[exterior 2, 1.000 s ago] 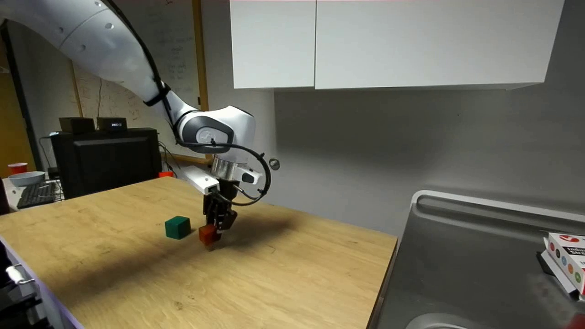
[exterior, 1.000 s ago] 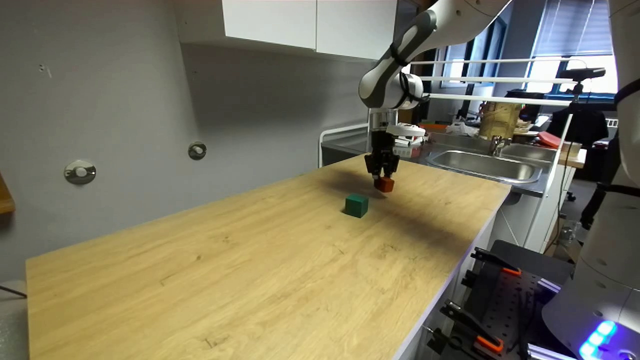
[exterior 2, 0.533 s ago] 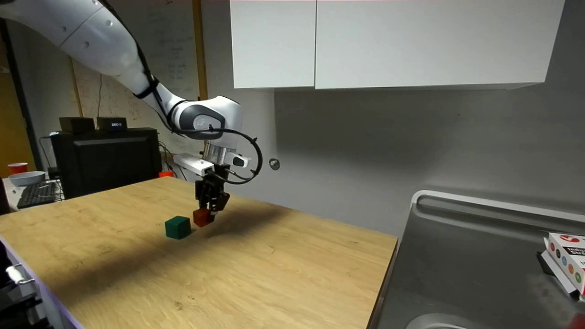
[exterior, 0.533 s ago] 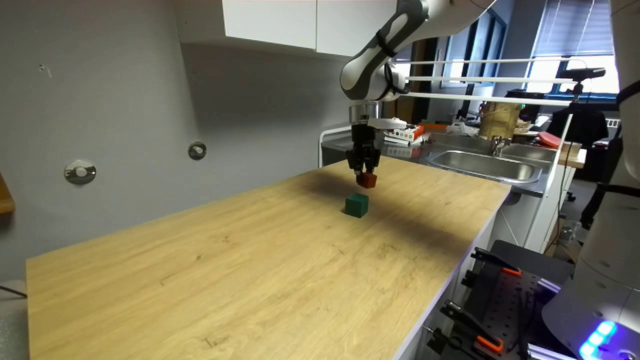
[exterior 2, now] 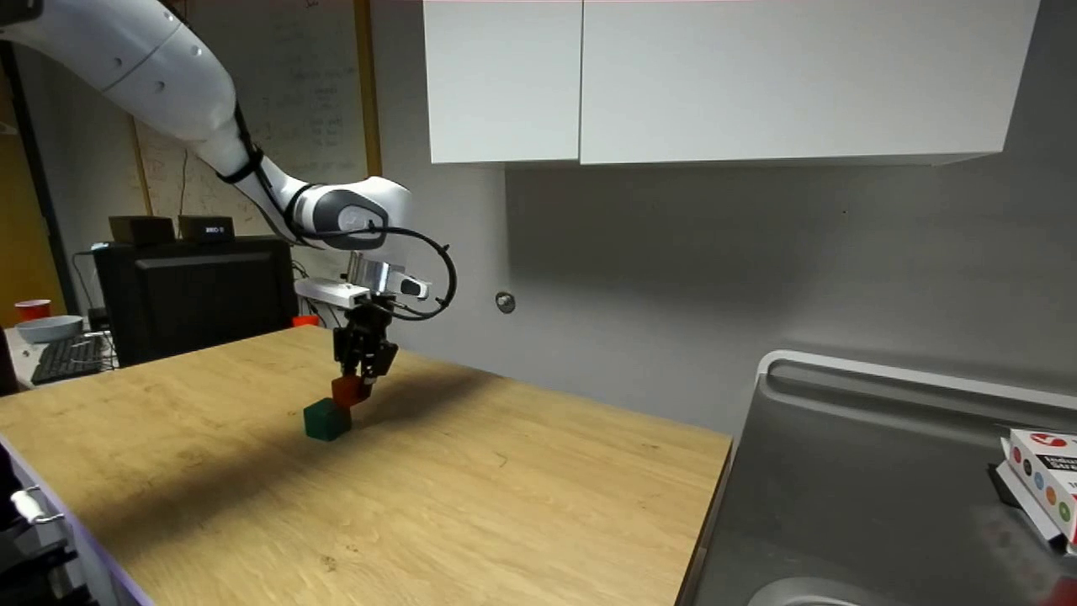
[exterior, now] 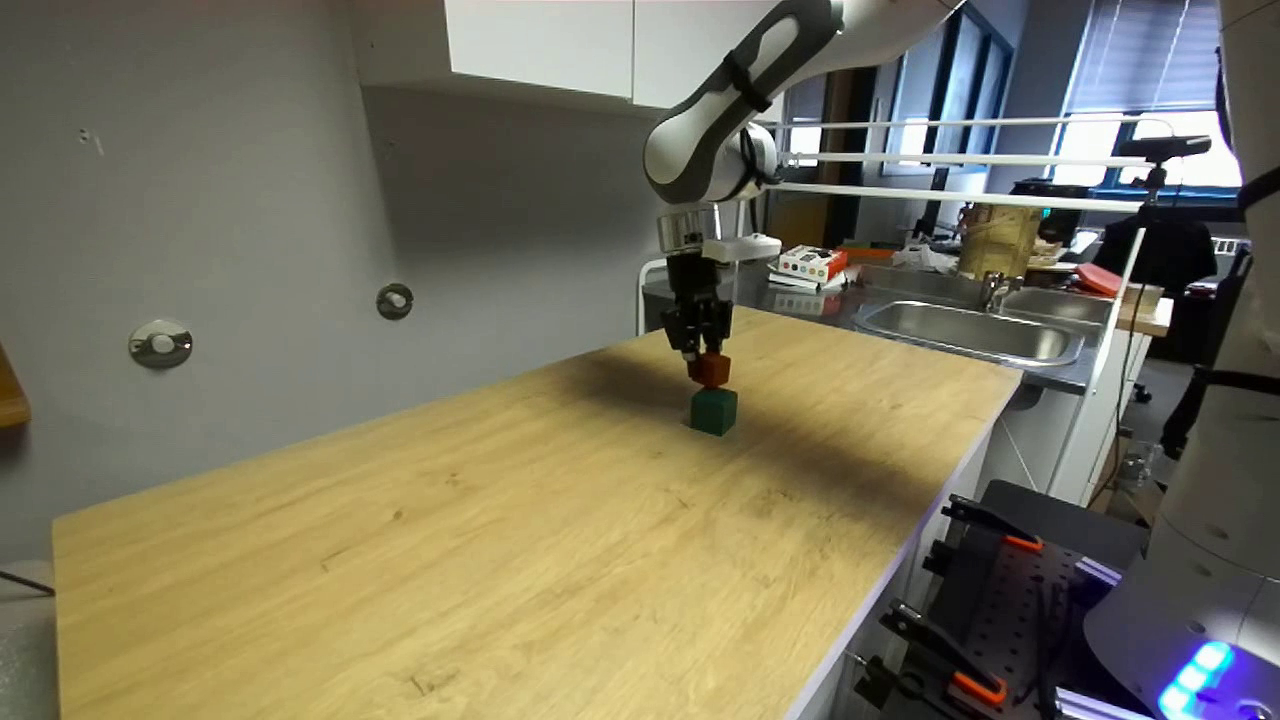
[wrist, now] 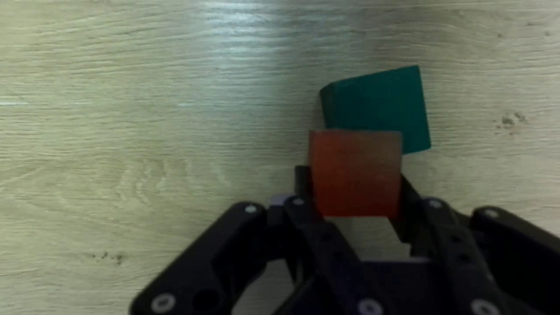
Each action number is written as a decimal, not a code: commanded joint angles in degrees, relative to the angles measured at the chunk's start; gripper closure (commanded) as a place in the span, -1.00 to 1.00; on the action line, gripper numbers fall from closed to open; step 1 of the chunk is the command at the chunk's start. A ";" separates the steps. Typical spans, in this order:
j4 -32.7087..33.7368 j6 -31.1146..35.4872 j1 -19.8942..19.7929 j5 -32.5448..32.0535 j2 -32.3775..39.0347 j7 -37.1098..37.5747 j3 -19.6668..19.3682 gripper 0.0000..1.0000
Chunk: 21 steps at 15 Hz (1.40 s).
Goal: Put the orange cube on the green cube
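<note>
My gripper [exterior: 703, 352] is shut on the orange cube [exterior: 711, 370], with one finger on each side of it in the wrist view [wrist: 356, 175]. The green cube [exterior: 714, 412] rests on the wooden table. In an exterior view the held orange cube [exterior 2: 347, 391] is above and to the right of the green cube [exterior 2: 326, 419]. In the wrist view the orange cube covers the lower edge of the green cube [wrist: 380, 100], and most of the green top shows beyond it. The orange cube is off-centre from the green cube. I cannot tell whether the cubes touch.
The wooden table [exterior: 450, 540] runs beside a grey wall [exterior: 230, 250]. White cabinets [exterior 2: 715, 84] hang above. A metal sink [exterior: 970, 330] and a small box [exterior: 812, 263] are beyond the table's end. Black clamps [exterior: 940, 645] sit below the table's front edge.
My gripper has carried the orange cube leftward in both exterior views, from beside the green cube to partly over it. It also rises in an exterior view. The green cube has not moved.
</note>
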 commanded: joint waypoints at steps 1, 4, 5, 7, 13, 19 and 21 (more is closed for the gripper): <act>0.43 -1.87 0.75 -2.64 0.16 2.44 0.61 0.64; -0.46 -2.35 1.18 -4.09 -0.04 3.27 0.46 0.64; -0.68 -2.47 1.25 -4.49 -0.15 3.49 0.43 0.64; -0.82 -3.03 1.34 -4.88 -0.32 3.93 0.49 0.64; -1.61 -4.09 1.48 -4.64 -1.62 4.81 0.74 0.64; -2.37 -5.32 1.51 -3.71 -1.97 4.92 1.22 0.64; -2.50 -5.75 1.61 -3.62 -1.88 4.63 1.57 0.64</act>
